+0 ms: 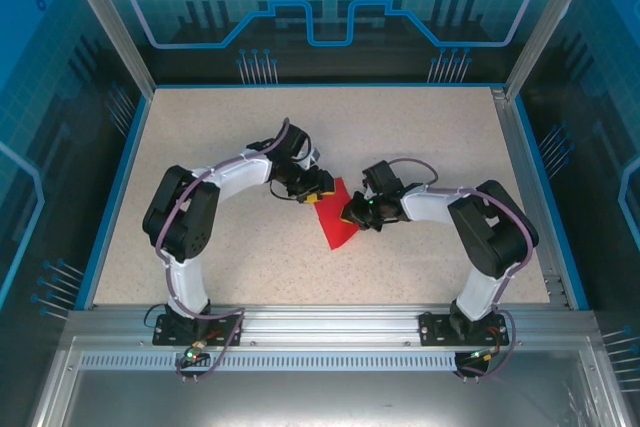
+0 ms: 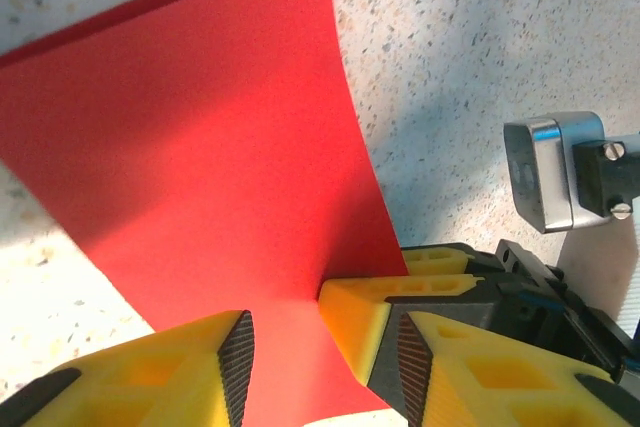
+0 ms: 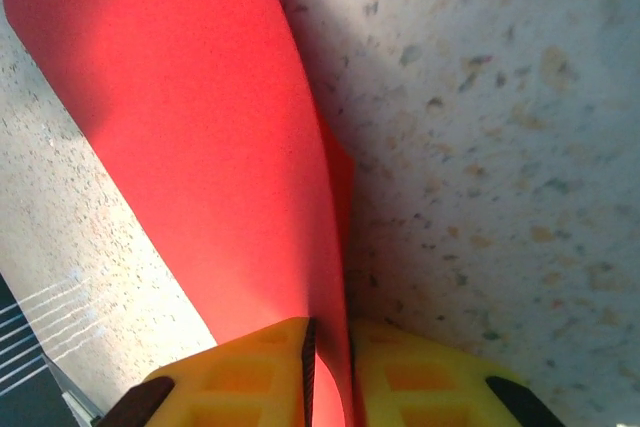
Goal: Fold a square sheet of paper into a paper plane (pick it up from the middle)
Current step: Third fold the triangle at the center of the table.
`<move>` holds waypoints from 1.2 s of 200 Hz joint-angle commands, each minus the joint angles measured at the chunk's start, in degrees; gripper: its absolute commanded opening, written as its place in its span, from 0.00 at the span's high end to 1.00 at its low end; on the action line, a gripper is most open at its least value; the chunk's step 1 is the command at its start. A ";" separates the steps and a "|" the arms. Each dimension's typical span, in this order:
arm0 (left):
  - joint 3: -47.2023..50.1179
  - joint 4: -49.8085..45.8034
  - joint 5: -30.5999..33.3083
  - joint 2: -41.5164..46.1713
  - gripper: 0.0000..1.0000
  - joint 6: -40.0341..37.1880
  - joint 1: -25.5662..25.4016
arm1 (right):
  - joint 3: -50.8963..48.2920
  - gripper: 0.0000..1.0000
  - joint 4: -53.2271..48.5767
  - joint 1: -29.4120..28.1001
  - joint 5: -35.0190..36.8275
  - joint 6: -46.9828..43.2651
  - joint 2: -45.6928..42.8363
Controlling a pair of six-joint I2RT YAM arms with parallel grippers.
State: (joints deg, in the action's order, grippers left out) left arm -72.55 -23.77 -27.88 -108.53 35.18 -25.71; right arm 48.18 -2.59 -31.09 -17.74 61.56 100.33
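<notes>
Early stage: the square sheet of paper (image 1: 336, 222) sat mid-worktop and looked folded over just once, right gripper (image 3: 328, 335) pinching it, left gripper (image 2: 322, 335) jaws spread around it; nose and wing folds were all left.

Plain bright red paper (image 2: 200, 147), yellow black-padded pincer fingers (image 2: 150, 382), speckled beige table (image 2: 480, 27).

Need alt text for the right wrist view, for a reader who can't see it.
The right end effector pinches the lower edge of the square sheet of paper between its two yellow fingers at the bottom of the frame. The bright red sheet curves up and away to the upper left, over a speckled beige table.
</notes>
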 commanded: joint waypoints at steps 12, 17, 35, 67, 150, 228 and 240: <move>3.87 2.69 0.76 2.87 0.54 5.23 0.23 | -1.67 0.84 1.44 -2.23 5.02 8.68 -2.74; 4.15 3.04 0.68 2.88 0.54 5.54 0.16 | -1.95 0.84 1.49 -2.46 5.75 9.63 -3.06; 4.99 4.52 0.04 2.63 0.54 6.67 0.04 | -3.40 0.84 2.55 -2.92 7.59 12.49 -4.17; 4.02 4.80 -1.06 0.82 0.55 6.66 -0.64 | -3.93 0.81 4.87 -4.08 6.59 13.43 -4.54; 2.68 1.58 1.25 -5.09 0.65 5.84 -1.17 | 1.89 0.60 -5.44 -1.36 1.66 -4.35 -3.17; 1.84 0.26 3.31 -6.08 0.67 0.45 -1.15 | 11.00 0.62 -9.37 3.44 -8.53 -16.72 5.73; 1.31 -0.55 3.68 -6.27 0.68 -0.92 -1.14 | 12.28 0.64 -10.68 4.01 -8.73 -17.94 6.53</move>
State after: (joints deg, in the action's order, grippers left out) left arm -69.21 -21.04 -26.55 -113.27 38.39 -26.44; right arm 57.54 -9.30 -28.45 -23.07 48.53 104.92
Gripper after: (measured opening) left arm 0.326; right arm 0.375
